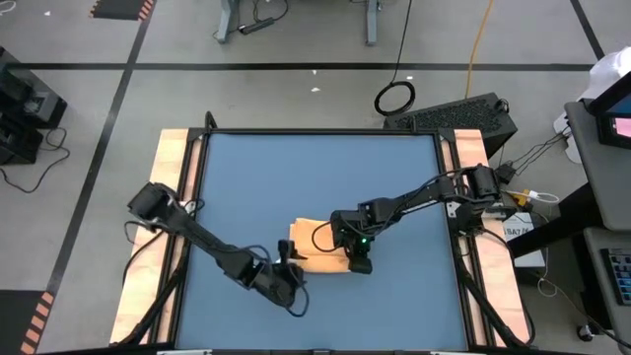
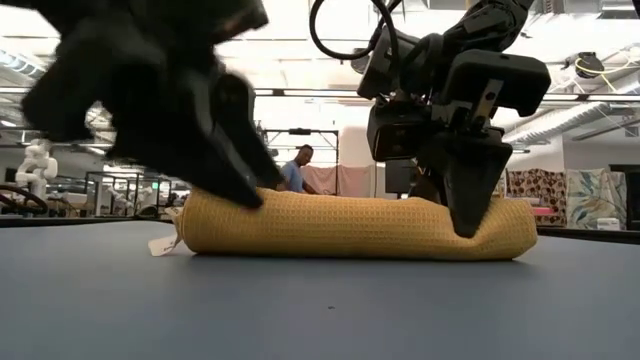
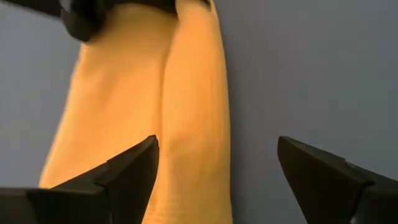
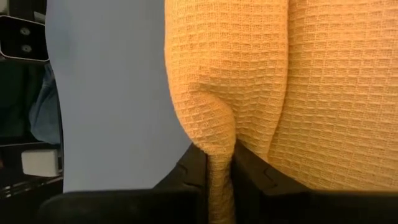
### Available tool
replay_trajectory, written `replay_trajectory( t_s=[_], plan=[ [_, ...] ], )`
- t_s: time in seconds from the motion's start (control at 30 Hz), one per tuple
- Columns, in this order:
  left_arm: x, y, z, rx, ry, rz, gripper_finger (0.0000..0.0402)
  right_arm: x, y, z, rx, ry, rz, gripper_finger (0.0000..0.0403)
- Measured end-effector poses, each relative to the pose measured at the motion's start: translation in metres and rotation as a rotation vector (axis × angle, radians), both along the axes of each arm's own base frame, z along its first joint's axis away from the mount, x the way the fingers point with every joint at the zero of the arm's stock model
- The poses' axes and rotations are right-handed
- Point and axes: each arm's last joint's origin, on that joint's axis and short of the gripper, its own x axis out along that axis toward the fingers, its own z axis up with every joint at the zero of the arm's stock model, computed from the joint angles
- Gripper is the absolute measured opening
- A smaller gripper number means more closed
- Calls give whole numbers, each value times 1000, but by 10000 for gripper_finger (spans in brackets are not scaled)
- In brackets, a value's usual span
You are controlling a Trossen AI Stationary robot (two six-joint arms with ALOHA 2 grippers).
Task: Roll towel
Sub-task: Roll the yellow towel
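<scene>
The orange-yellow towel (image 1: pixel 317 247) lies on the blue table with its front edge in a thick roll (image 2: pixel 350 225) running left to right and the rest flat behind it, with its white tag (image 2: pixel 160 243) at the left end. My right gripper (image 1: pixel 360 264) is at the roll's right end, shut on the cloth (image 4: pixel 217 155). My left gripper (image 1: pixel 293 268) stands open at the roll's left end. In its wrist view the towel (image 3: pixel 155 93) runs past one finger (image 3: pixel 134 174), and the other finger (image 3: pixel 317 177) is over bare table. My right gripper pinches a small fold of the roll's outer layer (image 4: pixel 214 134) between its two fingers (image 4: pixel 186 180), near the towel's right end (image 2: pixel 468 222). The fingers slant down from above. The roll rests on the table. My left gripper: I cannot tell whether its finger (image 2: pixel 240 190) touches the roll.
The blue mat (image 1: pixel 296 177) has free room on every side of the towel. Wooden rails (image 1: pixel 175 197) line the table's left and right sides. In the low view a person (image 2: pixel 297 165) shows in the room far behind the table.
</scene>
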Motion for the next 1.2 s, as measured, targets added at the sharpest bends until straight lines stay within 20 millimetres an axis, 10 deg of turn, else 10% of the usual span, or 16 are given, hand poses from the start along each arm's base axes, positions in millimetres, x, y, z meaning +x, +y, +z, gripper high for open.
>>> replay_trajectory(
  t_s=[0.27, 0.63, 1.2],
  plan=[
    [2, 7, -17, -5, 55, 74, 272, 0, 0, 1, 4, 6, -12, 33],
    [8, 16, -18, -107, 83, 102, 35, 0, 4, 1, -50, -19, 5, 36],
    [23, 60, -5, -411, 199, 79, 30, -48, 78, 73, -619, -287, 37, 192]
  ],
)
